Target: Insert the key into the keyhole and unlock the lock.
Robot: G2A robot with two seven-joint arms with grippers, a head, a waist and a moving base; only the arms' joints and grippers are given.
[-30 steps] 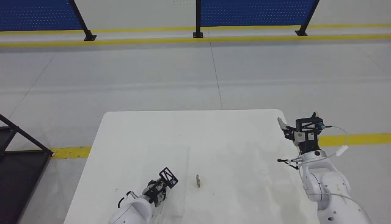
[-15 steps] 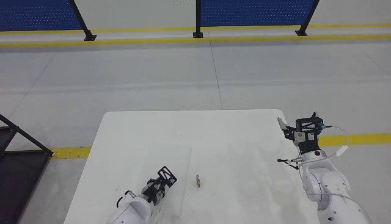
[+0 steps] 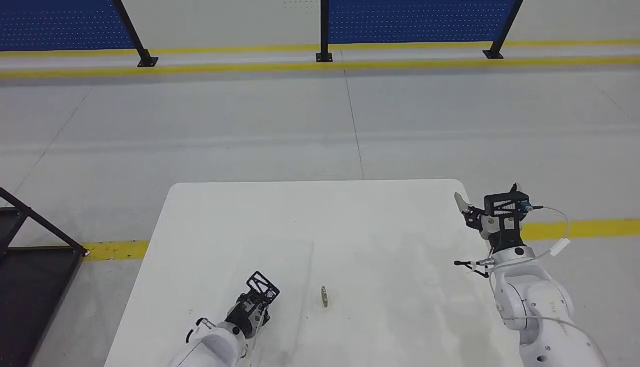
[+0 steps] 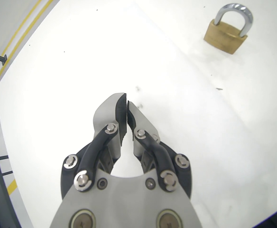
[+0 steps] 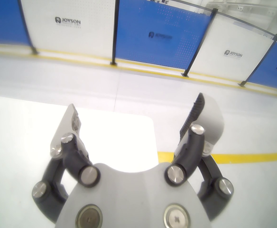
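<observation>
A brass padlock (image 3: 324, 295) with a steel shackle stands upright on the white table (image 3: 380, 227), near its front middle. In the left wrist view the padlock (image 4: 225, 36) rests off to one side, well beyond the fingertips. My left gripper (image 3: 260, 287) hovers low over the table to the left of the padlock. It is shut (image 4: 127, 101), pads together, with nothing visible between them. My right gripper (image 3: 487, 205) sits at the table's far right edge, raised above the surface. It is open (image 5: 135, 105) and holds nothing.
The table's far right corner (image 5: 148, 119) lies just under the right gripper. Beyond it are grey floor, a yellow floor line (image 3: 590, 228) and a blue and white barrier fence (image 3: 320, 7). A dark metal rack (image 3: 20, 237) stands left of the table.
My left gripper has drawn a little to the left, away from the padlock. The right arm and the padlock have kept still.
</observation>
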